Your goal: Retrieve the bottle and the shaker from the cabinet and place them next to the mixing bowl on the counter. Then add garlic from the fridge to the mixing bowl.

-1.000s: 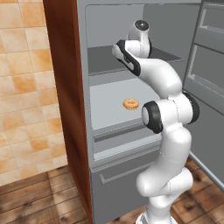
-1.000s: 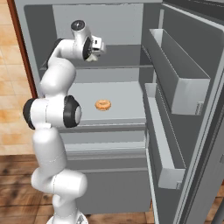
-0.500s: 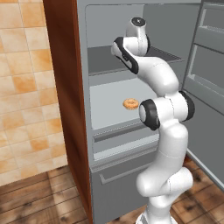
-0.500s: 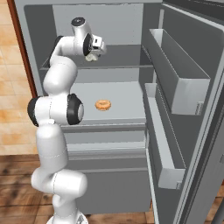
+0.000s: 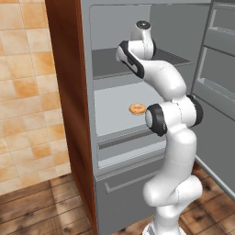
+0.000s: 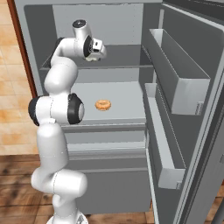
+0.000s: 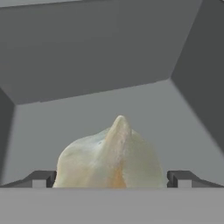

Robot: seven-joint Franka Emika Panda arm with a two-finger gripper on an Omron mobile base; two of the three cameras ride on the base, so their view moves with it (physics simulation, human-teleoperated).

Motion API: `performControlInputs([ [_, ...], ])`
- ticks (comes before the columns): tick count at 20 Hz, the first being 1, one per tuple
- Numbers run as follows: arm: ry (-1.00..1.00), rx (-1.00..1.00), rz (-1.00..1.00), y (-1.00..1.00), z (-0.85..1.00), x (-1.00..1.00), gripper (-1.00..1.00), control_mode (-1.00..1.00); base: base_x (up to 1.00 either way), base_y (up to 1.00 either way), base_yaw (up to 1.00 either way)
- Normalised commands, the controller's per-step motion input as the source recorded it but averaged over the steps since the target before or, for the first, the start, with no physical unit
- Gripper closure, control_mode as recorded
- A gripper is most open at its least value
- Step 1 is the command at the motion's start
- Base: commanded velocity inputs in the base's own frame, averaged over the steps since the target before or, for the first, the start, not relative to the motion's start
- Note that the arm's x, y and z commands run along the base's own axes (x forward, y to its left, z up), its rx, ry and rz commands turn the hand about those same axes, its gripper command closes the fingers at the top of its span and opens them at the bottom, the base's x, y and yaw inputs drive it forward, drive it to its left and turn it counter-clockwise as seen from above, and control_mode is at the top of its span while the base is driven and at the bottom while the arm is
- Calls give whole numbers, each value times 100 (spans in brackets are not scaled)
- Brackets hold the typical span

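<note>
Two dark fingertips of the hand (image 7: pixel 112 179) flank the pale, pointed garlic bulb (image 7: pixel 111 157) on the fridge's (image 6: pixel 183 87) upper grey shelf (image 7: pixel 131 105), apparently touching, though a firm clench cannot be told.

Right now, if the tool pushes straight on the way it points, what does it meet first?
The garlic already sits between the tool's fingertips. Beyond it the line likely reaches the fridge's grey shelf, though its depth is unclear.

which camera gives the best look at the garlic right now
The hand view: the garlic sits large and close between the two fingertips. In the right base view only a pale bit peeks out under the gripper at the fridge's upper shelf. In the left base view the arm hides it.
</note>
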Motion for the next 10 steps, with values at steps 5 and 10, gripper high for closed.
performControlInputs([
  [5, 0, 0, 0, 0, -8, 0, 100, -100, 0, 0, 0],
  [10, 0, 0, 0, 0, -2, 0, 100, -100, 0, 0, 0],
])
